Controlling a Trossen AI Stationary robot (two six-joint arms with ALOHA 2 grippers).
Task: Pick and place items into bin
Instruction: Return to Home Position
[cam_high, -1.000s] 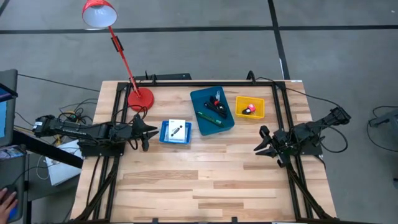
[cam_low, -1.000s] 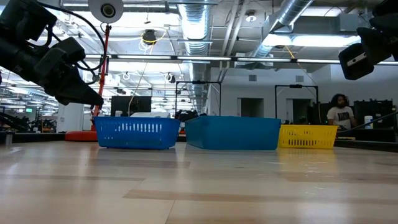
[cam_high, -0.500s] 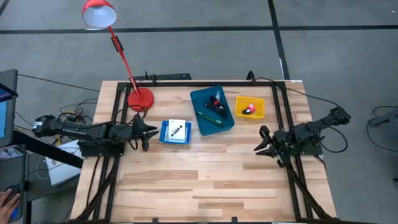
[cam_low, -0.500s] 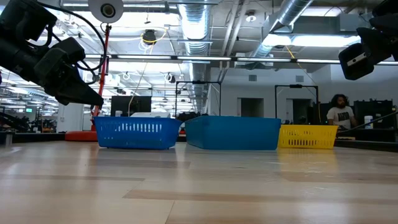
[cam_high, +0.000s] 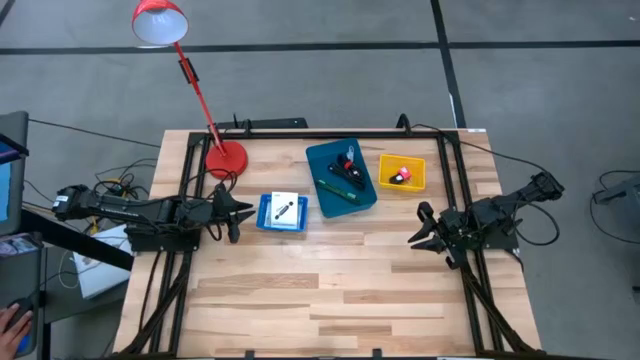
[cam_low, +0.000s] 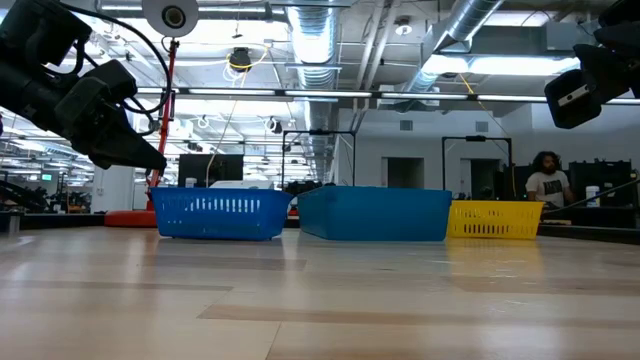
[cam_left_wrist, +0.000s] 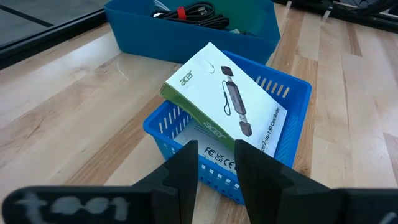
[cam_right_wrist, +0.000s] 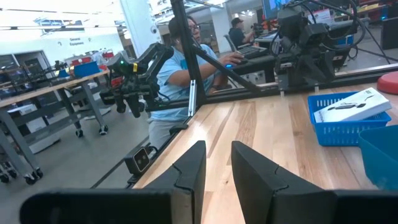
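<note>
The big blue bin (cam_high: 335, 206) holds the green pen (cam_high: 338, 190) and black pieces (cam_high: 349, 170). Just left of it, the white box (cam_high: 285, 210) lies in a small blue basket (cam_high: 262, 212). Just right of it, a pink bit (cam_high: 403, 173) sits in a yellow basket (cam_high: 384, 172). The left gripper (cam_high: 243, 220) and right gripper (cam_high: 417, 227) hang out to either side of the bin, fingers slightly parted and empty.

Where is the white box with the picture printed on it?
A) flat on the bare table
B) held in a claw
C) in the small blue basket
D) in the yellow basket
C: the white box lies tilted inside the small blue basket, with one end sticking up above its rim.
</note>
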